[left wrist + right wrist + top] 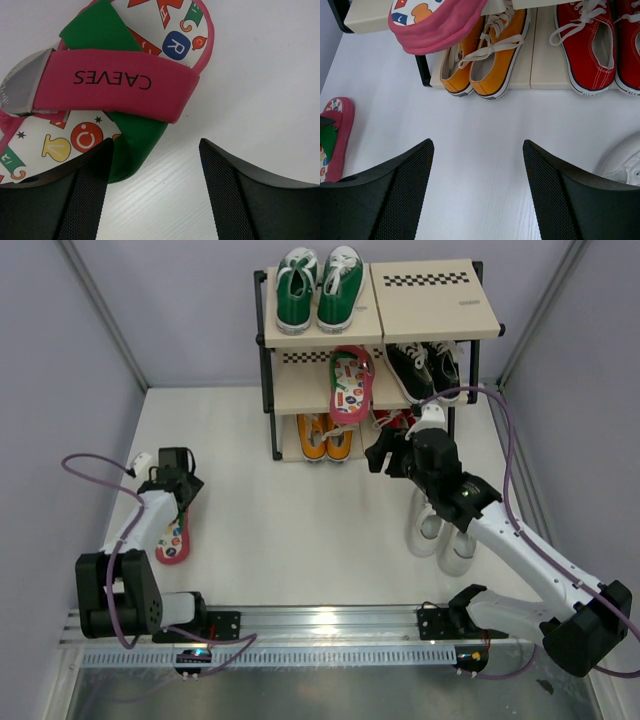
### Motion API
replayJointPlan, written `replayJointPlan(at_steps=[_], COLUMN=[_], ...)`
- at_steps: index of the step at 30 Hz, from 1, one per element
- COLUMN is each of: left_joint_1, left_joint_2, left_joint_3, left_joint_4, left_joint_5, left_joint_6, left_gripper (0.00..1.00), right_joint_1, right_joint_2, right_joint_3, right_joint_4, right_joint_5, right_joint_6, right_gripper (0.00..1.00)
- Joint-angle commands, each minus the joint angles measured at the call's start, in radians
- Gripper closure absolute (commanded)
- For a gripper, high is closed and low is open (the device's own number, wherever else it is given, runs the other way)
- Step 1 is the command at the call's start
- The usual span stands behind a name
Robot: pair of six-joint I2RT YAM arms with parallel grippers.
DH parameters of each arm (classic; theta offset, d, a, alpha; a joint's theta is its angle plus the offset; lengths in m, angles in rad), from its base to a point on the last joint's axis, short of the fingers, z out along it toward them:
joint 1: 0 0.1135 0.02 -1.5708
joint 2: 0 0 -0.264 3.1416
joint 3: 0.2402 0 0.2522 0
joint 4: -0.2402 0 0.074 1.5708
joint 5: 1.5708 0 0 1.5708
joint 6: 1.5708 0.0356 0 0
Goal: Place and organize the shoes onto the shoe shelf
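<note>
Left tool point(155, 150) open: black ribbed fingers apart, one over the sole edge of a pink foam flip-flop point(115, 85) with broad pink and green fabric straps, lying flat on the white grained desk point(260, 75).

Right tool point(477, 150) also open, above bare desk before the three-tier beige-board shoe shelf point(430, 305).

We note the second pink flip-flop point(351, 383) overhanging the middle tier, orange canvas sneakers point(485, 55) on the bottom tier, and plain white sneakers point(425, 538) on the desk.
</note>
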Motion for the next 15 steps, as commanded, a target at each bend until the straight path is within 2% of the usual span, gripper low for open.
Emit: replayJointPlan(at_steps=[1, 5, 6, 9, 10, 11, 13, 14, 15], left_joint_1=[0.007, 0.017, 0.021, 0.052, 0.058, 0.069, 0.072, 0.072, 0.072], left_joint_2=[0.038, 0.076, 0.082, 0.09, 0.093, 0.098, 0.111, 0.111, 0.111], left_joint_3=[0.002, 0.018, 0.021, 0.027, 0.033, 0.038, 0.051, 0.056, 0.062], left_joint_4=[0.113, 0.135, 0.141, 0.158, 0.161, 0.161, 0.158, 0.153, 0.144], left_joint_5=[-0.017, -0.042, -0.044, -0.033, -0.027, -0.01, 0.007, 0.036, 0.057], left_joint_6=[0.003, 0.029, 0.033, 0.044, 0.047, 0.052, 0.061, 0.072, 0.078], left_gripper=[0.28, 0.3, 0.39, 0.61, 0.65, 0.79, 0.95, 1.0, 1.0], right_joint_1=[0.001, 0.001, 0.001, 0.001, 0.001, 0.001, 0.001, 0.001, 0.001], right_joint_2=[-0.011, -0.018, -0.021, -0.023, -0.02, -0.015, -0.011, -0.009, -0.009], right_joint_3=[0.001, 0.001, 0.001, -0.003, -0.002, 0.001, 0.007, 0.01, 0.013], right_joint_4=[-0.004, -0.016, -0.016, -0.016, -0.017, -0.019, -0.025, -0.025, -0.031], right_joint_5=[0.009, 0.022, 0.025, 0.044, 0.047, 0.05, 0.047, 0.05, 0.061], right_joint_6=[-0.003, -0.004, -0.004, -0.007, -0.007, -0.007, -0.004, 0.002, 0.006], right_gripper=[0.23, 0.23, 0.23, 0.23, 0.23, 0.23, 0.23, 0.23, 0.23])
